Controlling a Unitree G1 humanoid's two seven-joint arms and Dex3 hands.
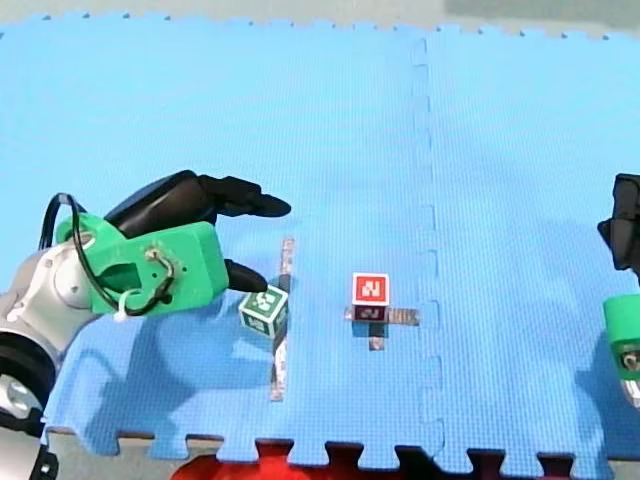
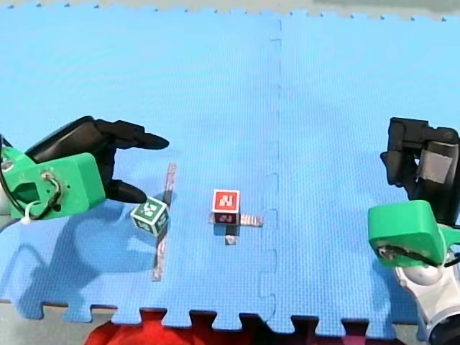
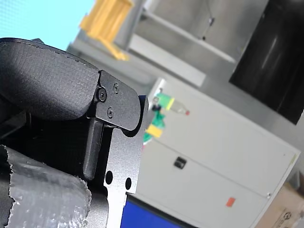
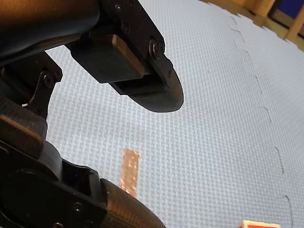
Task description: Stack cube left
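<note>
While empty left hand [image 1: 190, 205] flanks tilted green cube [image 1: 265, 311], right hand [image 2: 417, 162] aside looks indeterminate.

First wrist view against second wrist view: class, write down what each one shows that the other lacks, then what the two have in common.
First wrist view: a grey metal cabinet, a yellow frame further off, and crinkled grey tape wrapped on the hand. Second wrist view: the blue foam mat, a silver tape strip stuck flat on it, and a cut-off corner of the red cube. Shared: black robot fingers very close to the camera.
</note>
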